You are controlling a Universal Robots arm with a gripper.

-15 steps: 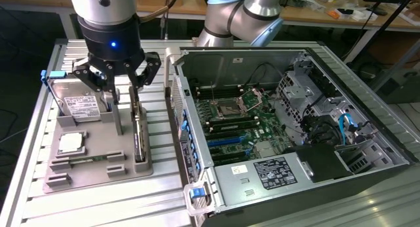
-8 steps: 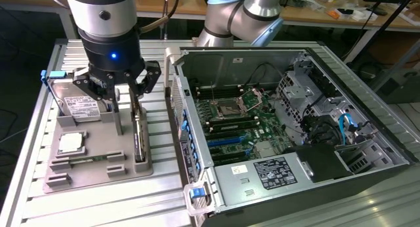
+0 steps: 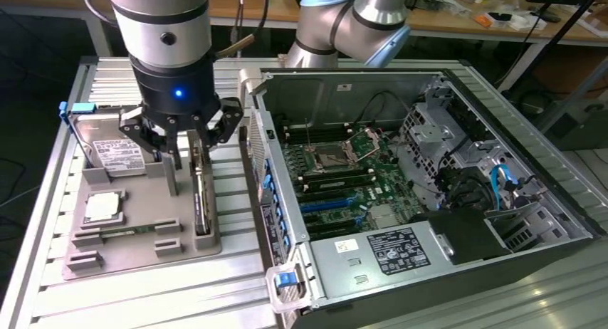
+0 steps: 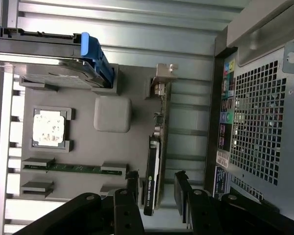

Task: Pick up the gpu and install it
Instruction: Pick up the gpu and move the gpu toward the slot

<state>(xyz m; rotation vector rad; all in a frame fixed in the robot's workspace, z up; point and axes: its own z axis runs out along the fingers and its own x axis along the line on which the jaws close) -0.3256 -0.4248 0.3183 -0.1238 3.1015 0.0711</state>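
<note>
**Nearest the wrist camera:** gripper (image 4: 157,177), open, with one dark finger (image 4: 133,188) on each side of the gpu (image 4: 152,166). Slight clearance at both faces; no contact visible.

**Gpu:** standing on edge in a slot of the grey holder tray (image 4: 88,152). Dark labelled end between the fingers, silvery bracket end away from them.

**Step in hand, by judgement:** closing on the card for the pick. For a sound grasp:
- Centre the gap on the card's thickness.
- Keep the finger faces parallel to the card's flat sides.
- Seat low enough to grip the board rather than the top edge alone.
- Close gently, against tipping or twisting of a thin card under uneven pressure.
- Keep clear of the slot walls of the tray.

**Beyond the card, on the same tray:** memory stick (image 4: 73,167), square processor chip (image 4: 49,128), and hard drive (image 4: 49,73) with a blue handle, standing upright at the tray's edge. Tray resting on a ribbed aluminium table (image 4: 137,29).

**Farthest, at the exterior view's right:** open computer case (image 3: 532,151) just beside the tray, with motherboard (image 3: 357,169) exposed and blue expansion slots (image 3: 328,204) in view.
</note>
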